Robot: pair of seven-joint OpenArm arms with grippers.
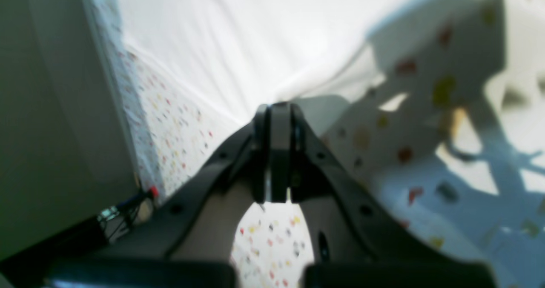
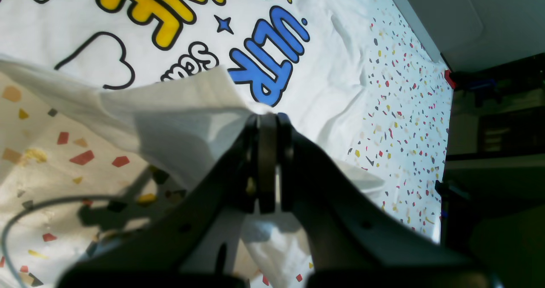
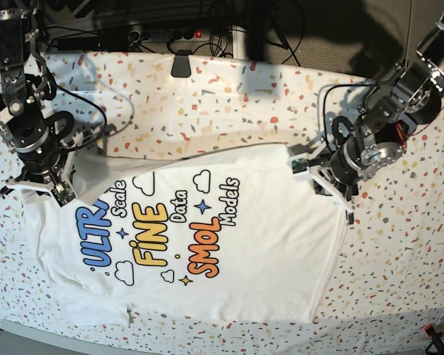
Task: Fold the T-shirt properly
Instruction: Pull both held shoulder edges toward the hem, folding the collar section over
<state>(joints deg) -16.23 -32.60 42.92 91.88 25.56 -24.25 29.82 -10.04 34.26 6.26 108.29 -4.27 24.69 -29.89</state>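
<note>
The T-shirt [image 3: 200,244] lies print-up on the desk [image 3: 399,259], and both the left gripper [image 3: 300,164] and the right gripper [image 3: 59,194] have their fingers clamped on its cloth.

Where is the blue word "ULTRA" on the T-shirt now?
In the base view, "ULTRA" sits at the left of the T-shirt, just below the right gripper, beside the yellow "FINE".

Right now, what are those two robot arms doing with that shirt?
They are folding a T-shirt that lies print side up on a speckled tablecloth. Each arm has pinched one edge of it. The right gripper is shut on the side by the blue lettering, with a flap of fabric raised. The left gripper is shut on the opposite side. No fold has been laid down yet.
</note>
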